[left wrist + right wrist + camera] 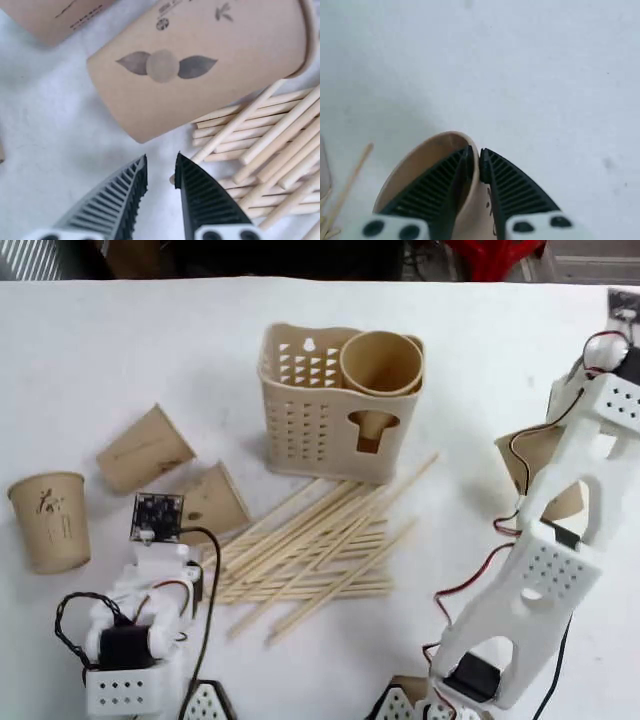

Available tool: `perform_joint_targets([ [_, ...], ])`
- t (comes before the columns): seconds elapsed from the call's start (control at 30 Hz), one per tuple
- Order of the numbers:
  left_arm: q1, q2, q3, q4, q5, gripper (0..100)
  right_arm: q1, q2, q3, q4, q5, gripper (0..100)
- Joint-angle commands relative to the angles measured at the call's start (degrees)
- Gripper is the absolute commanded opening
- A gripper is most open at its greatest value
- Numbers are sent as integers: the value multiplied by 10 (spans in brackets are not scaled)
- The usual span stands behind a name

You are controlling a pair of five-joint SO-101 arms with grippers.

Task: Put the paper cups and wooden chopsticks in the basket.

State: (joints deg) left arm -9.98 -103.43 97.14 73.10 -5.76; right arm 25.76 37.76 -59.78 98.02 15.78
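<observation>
Basket (300,430) stands upright mid-table (120,350); every place below is taken from it.

- One paper cup (382,362) is already inside, mouth up, at the basket's right end.
- Chopsticks (310,555) lie loose in a fanned heap on the table, on the arms' side of the basket. The farthest tips reach nearly to its foot, and one stick runs up past its right corner.
- Tipped cup (145,450) lies on its side to the basket's left, apart from it.
- Second tipped cup (215,502) lies nearer the arms, between the first tipped cup and the chopstick heap. Your left wrist view shows its side close up (200,70), with stick ends just beside its rim.
- Third tipped cup (52,522) lies farthest left of the basket, well apart from it.
- Gripped cup (525,465) lies well to the basket's right, partly behind your right arm.

Your left gripper (161,167) is low over the table on the arms' side of the second tipped cup. Its jaws are a little apart with nothing between them, and one stick end lies just beside a fingertip.

Your right gripper (476,156) is clamped on the gripped cup's (420,160) rim, one finger inside the mouth and the other against the outer wall.
</observation>
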Motion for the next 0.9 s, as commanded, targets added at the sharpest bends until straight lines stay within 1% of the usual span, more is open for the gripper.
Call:
perform_joint_targets([
  [0.0,4,-3,-1,4,-4,110,-27,-164,55,6,-30,16],
  [0.1,4,-3,-1,4,-4,110,-46,-254,81,5,-65,16],
  [0.2,4,-3,-1,4,-4,110,-87,-337,87,5,-91,16],
  [0.3,4,-3,-1,4,-4,110,-153,-405,87,4,-115,16],
  [0.4,4,-3,-1,4,-4,110,-237,-451,88,-13,-131,18],
  [0.5,4,-3,-1,4,-4,110,-307,-463,86,-57,-171,19],
  [0.6,4,-3,-1,4,-4,110,-353,-462,89,-122,-216,20],
  [0.73,4,-3,-1,4,-4,110,-385,-446,89,-196,-241,19],
  [0.87,4,-3,-1,4,-4,110,-390,-392,89,-229,-241,20],
])
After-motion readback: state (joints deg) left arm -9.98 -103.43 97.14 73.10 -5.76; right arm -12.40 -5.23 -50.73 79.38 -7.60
